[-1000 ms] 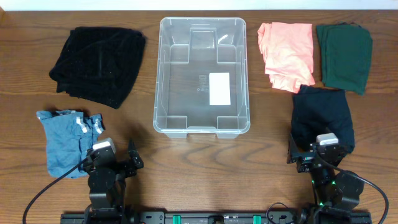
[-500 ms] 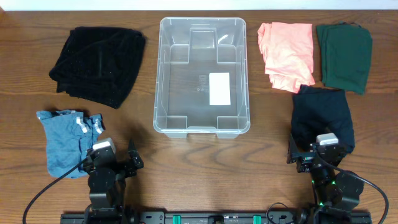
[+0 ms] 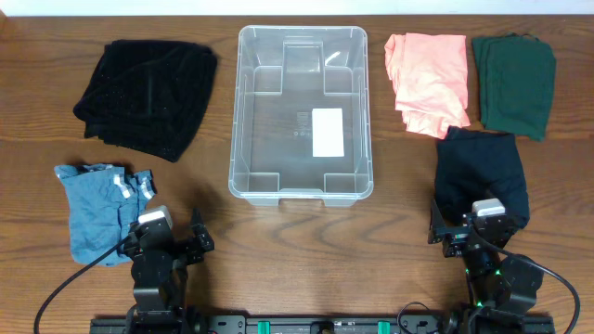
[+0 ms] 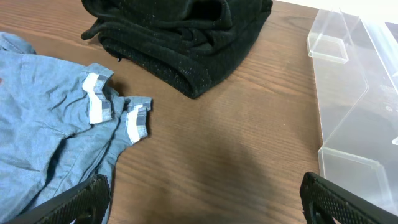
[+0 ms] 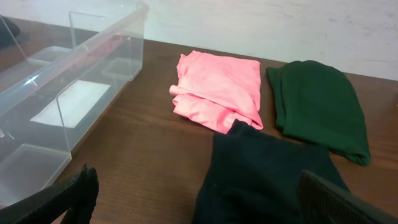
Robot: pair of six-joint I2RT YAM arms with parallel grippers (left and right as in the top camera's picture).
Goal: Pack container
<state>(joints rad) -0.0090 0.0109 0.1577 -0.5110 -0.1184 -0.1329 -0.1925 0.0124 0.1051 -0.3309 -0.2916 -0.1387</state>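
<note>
Spread wide and holding nothing at both the left gripper (image 4: 205,200) and the right gripper (image 5: 199,196), low by the front edge of the table (image 3: 297,250). Just beside the left, a crumpled blue garment (image 3: 97,209). Toward the back-left corner, a black garment (image 3: 144,97). Just ahead of the right, a dark navy garment (image 3: 483,172). Toward the back-right corner, a pink garment (image 3: 427,79) and a green garment (image 3: 513,82). Mid-table by the back edge, the clear container (image 3: 278,130).

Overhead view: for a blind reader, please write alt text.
An empty clear container sits centred, a black garment and a blue garment to its left, a pink garment, a green garment and a dark garment to its right.
</note>
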